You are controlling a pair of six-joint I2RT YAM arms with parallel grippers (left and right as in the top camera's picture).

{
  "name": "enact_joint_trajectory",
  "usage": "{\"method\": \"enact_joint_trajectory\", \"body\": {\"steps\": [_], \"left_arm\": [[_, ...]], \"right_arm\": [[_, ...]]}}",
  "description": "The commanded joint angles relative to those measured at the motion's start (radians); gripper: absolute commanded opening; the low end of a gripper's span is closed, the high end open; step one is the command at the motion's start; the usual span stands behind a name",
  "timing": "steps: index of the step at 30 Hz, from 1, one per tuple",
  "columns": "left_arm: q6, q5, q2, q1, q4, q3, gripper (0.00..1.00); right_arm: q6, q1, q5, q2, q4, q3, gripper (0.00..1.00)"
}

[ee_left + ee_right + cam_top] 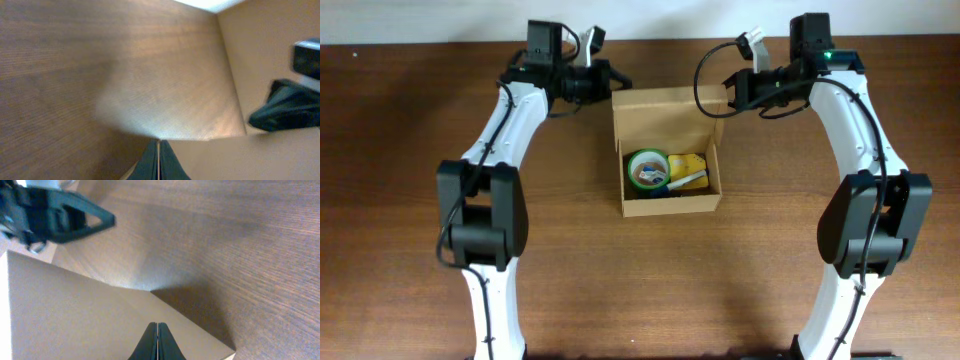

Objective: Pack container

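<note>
The left gripper [617, 76] sits at the far left edge of the container's [665, 112] raised flap lid. Its fingers [154, 162] are pressed together with only a thin seam between them, and whether cardboard is caught in that seam cannot be told. From its wrist camera the tan flap spreads out ahead and to the right of the fingertips, its corner just at their tip, with the wooden table [75, 75] stretching away to the left. The right gripper [725, 103] is opposite, at the flap's far right edge. Its fingers [152, 342] are likewise drawn together into one narrow line (again with no clear sign of anything pinched). In its own view the cardboard lies beneath and to the left of the tips, bare wood to the right. The open box body lies between the two grippers and nearer the arm bases than either of them, its flap standing up on the far side. Inside it, on the left gripper's side, lies a green tape roll [647, 168], and just beside that, toward the right gripper, is a yellow item [692, 163] too small to identify.
</note>
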Motion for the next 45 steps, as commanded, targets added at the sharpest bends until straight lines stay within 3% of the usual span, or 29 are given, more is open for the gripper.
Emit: {"method": "enact_joint_trajectory", "body": {"steps": [1,9,16,24,27,33,40,45], "left_arm": [[0.109,-0.031,-0.098,-0.024,-0.069,0.019,0.02],[0.277,-0.331,-0.251,-0.117,-0.393,0.019,0.02],[0.277,-0.471,-0.29,-0.212,-0.608,0.019,0.02],[0.274,-0.635,-0.29,-0.296,-0.766,0.012,0.02],[0.277,-0.654,-0.29,-0.298,-0.756,-0.063,0.02],[0.269,-0.554,-0.291,-0.304,-0.621,-0.256,0.02],[0.269,-0.554,-0.291,-0.304,-0.62,-0.262,0.02],[0.269,-0.554,-0.332,-0.299,-0.581,-0.261,0.02]], "right_arm": [[-0.112,-0.002,-0.023,-0.035,-0.068,-0.002,0.04],[-0.169,-0.001,0.14,-0.122,-0.258,-0.002,0.04],[-0.246,0.0,0.219,-0.176,-0.483,-0.002,0.04],[-0.246,0.06,0.281,-0.176,-0.541,-0.005,0.04],[-0.245,0.099,0.307,-0.176,-0.52,-0.032,0.04],[-0.24,0.13,0.266,-0.175,-0.335,-0.279,0.04],[-0.229,0.137,0.266,-0.175,-0.185,-0.469,0.04],[-0.173,0.137,0.266,-0.186,-0.223,-0.418,0.04]]}}
